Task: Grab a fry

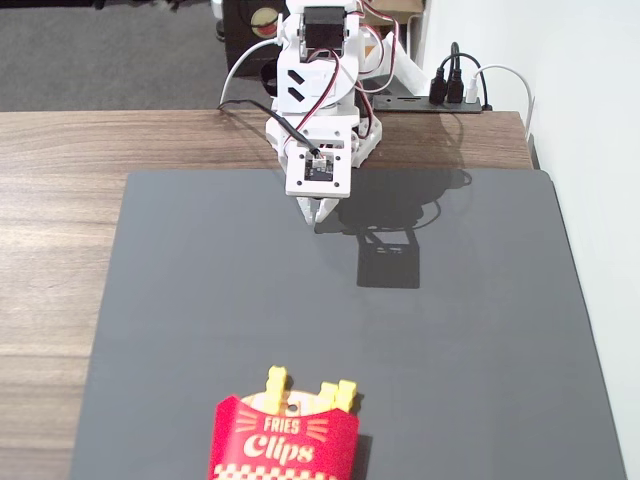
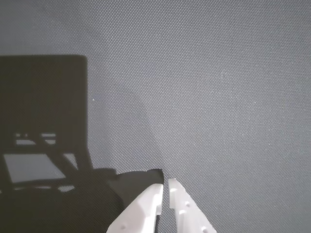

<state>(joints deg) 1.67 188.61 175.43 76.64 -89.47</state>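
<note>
On the red carton (image 1: pixel 283 442) "FRIES Clips" reads, well apart from the nearly closed, empty hand (image 1: pixel 319 215)

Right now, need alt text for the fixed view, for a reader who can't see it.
A white robot arm's gripper points down over the far edge of a dark grey mat, holding nothing, jaws almost closed. A red carton printed "FRIES Clips" lies at the mat's near edge, yellow fry tips poking out of its top. The mat rests on a wooden table.

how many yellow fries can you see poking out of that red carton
3 yellow tips show above the red carton in the fixed view: a taller one at left, two shorter at right. More may be hidden inside.
</note>
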